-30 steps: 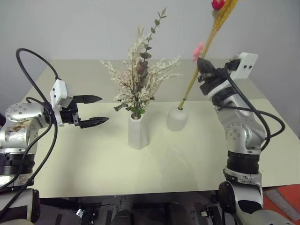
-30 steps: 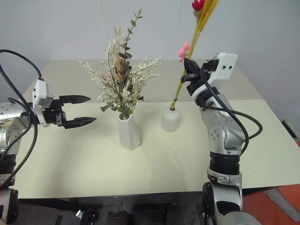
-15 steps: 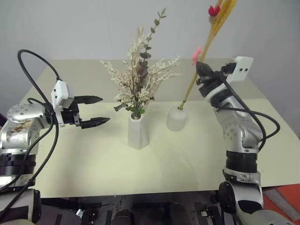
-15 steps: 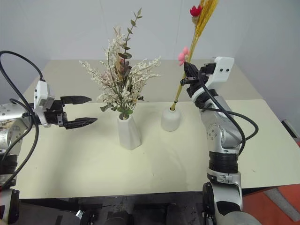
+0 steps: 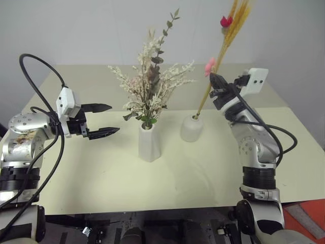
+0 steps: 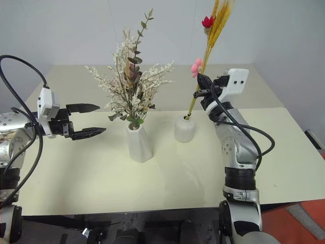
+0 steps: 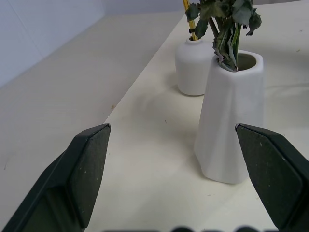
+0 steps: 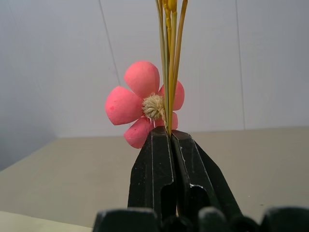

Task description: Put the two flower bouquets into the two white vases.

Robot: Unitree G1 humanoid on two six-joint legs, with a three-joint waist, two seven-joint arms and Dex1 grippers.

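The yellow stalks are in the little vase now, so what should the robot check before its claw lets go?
1. Yellow stalks reach into the short vase mouth: ok.
2. Right claw shut on the stalks: ok.
3. Stalks pushed down to the vase's bottom: cannot tell.
4. Stalks lean, may tip the vase: cannot tell.
5. Bushy bunch seated in the tall vase: ok.
6. Left claw open, apart from both vases: ok.

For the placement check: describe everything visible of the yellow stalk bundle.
The yellow stalk bundle is thin and wheat-like, with a pink bloom midway and a red bloom near its feathery top. It leans, its foot inside the mouth of the short white vase. The right gripper is shut on its stems just below the pink bloom.
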